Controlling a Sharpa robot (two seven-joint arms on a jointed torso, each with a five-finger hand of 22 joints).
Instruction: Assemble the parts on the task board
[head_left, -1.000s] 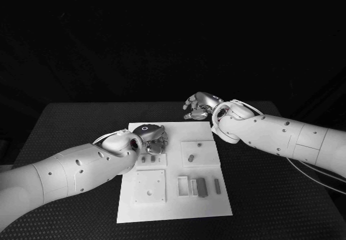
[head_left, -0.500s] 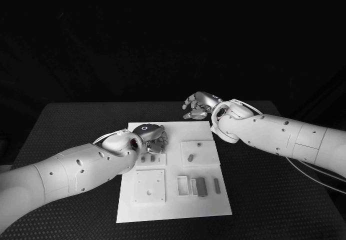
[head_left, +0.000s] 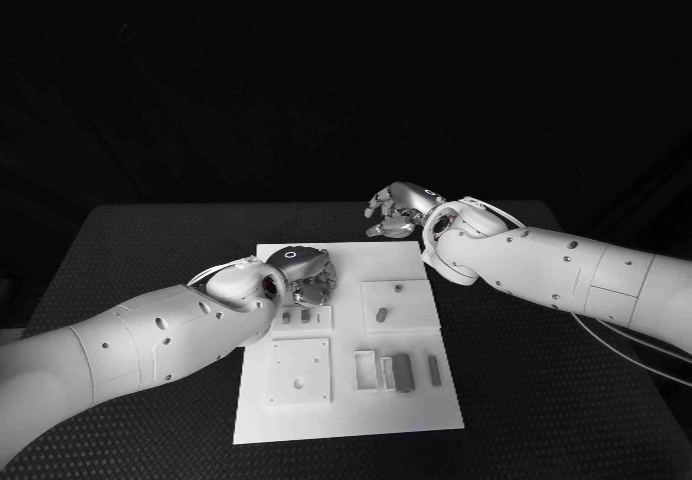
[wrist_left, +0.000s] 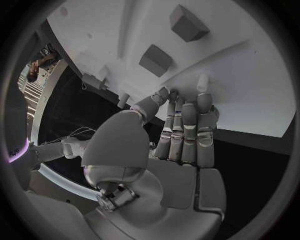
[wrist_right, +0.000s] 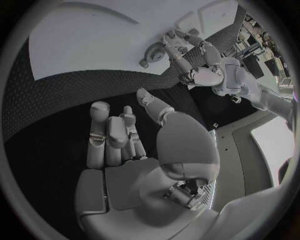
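The fingers (wrist_left: 187, 125) of the left hand (head_left: 300, 275) are curled and close together, tips over the far part of the task board (head_left: 418, 410), and they hold nothing; three small parts (wrist_left: 156, 60) stand on the white plate just beyond them. In the head view this hand sits over the board's far-left area, just beyond the small plate (head_left: 303, 320) with three small parts. The right hand (head_left: 397, 210) hovers off the board's far edge, over the black bench (head_left: 144, 250), its fingers (wrist_right: 106, 135) loosely curled and apart, empty too. Compared with the frames a second and half a second ago, almost nothing has moved: both hands keep their places and every part lies as it did. That stillness suggests a pause or a very slow approach, so the assembly has not advanced. Loose pieces wait near the board's near-right corner (head_left: 407, 372), beside the square plates (head_left: 300, 372), and the left hand looks nearest to starting a pick.
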